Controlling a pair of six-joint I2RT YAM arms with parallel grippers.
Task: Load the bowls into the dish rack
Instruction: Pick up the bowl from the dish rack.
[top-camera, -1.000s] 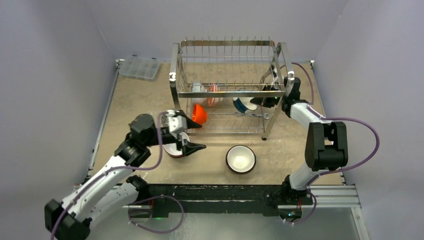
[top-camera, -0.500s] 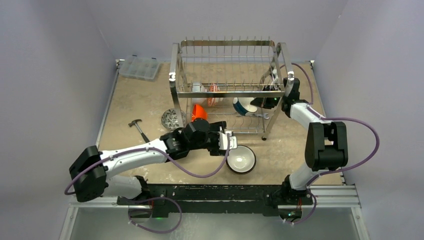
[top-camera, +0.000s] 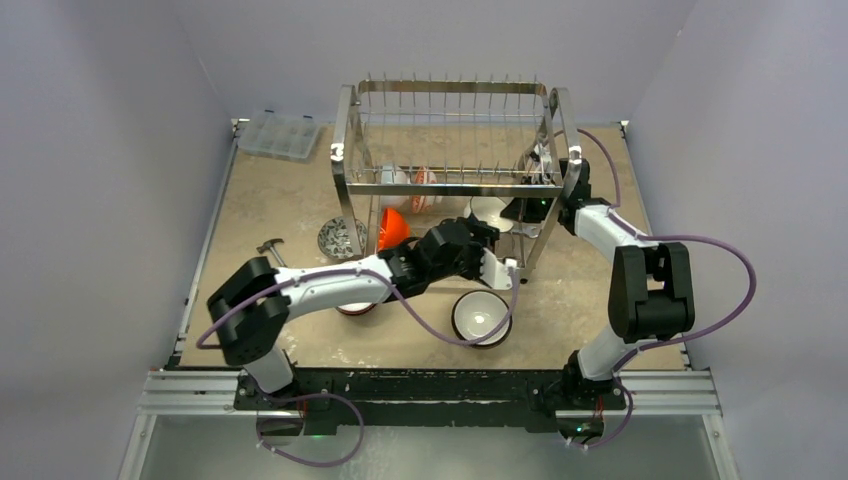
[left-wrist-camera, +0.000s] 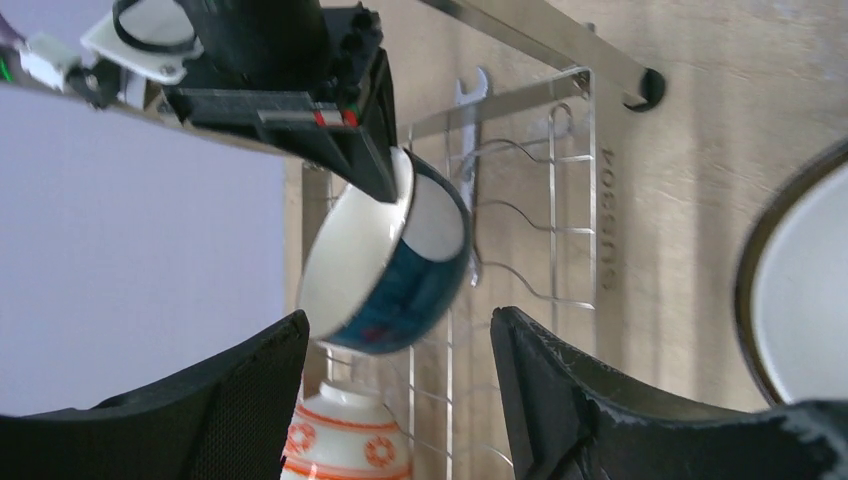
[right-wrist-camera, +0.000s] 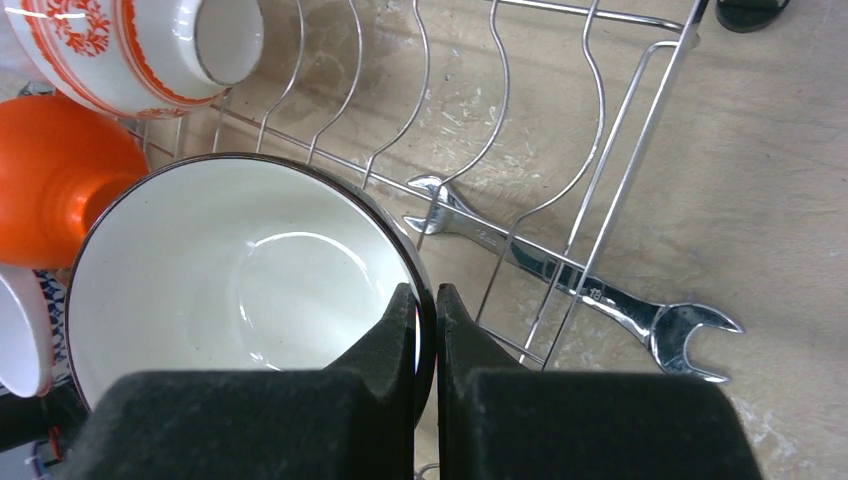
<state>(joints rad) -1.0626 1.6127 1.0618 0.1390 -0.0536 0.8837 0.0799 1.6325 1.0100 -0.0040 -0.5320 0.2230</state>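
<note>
The right gripper (right-wrist-camera: 427, 300) is clamped on the rim of one round bowl, white inside and dark blue outside (right-wrist-camera: 250, 280). One finger is inside the rim and one outside. It holds the bowl tilted above the lower-tier wires of the shiny two-tier metal wire dish rack (top-camera: 450, 187). Just past that bowl in the rack sits one plain orange bowl (right-wrist-camera: 60, 190), and beyond it one white bowl with a red-orange pattern (right-wrist-camera: 130, 50). Under the wires on the gripper's other side, one silver open-ended wrench (right-wrist-camera: 570, 280) lies on the tan table (right-wrist-camera: 780, 200).

The left gripper (left-wrist-camera: 400, 320) is spread wide and grips nothing. The held bowl hangs ahead of its fingers, apart from them. Near it on the table stands one bowl with a white inside and dark rim (top-camera: 482, 317). A second table bowl (top-camera: 355, 307) is mostly hidden under the left forearm. Farther off are one small hammer (top-camera: 270, 246) and one clear plastic compartment box (top-camera: 283, 133).
</note>
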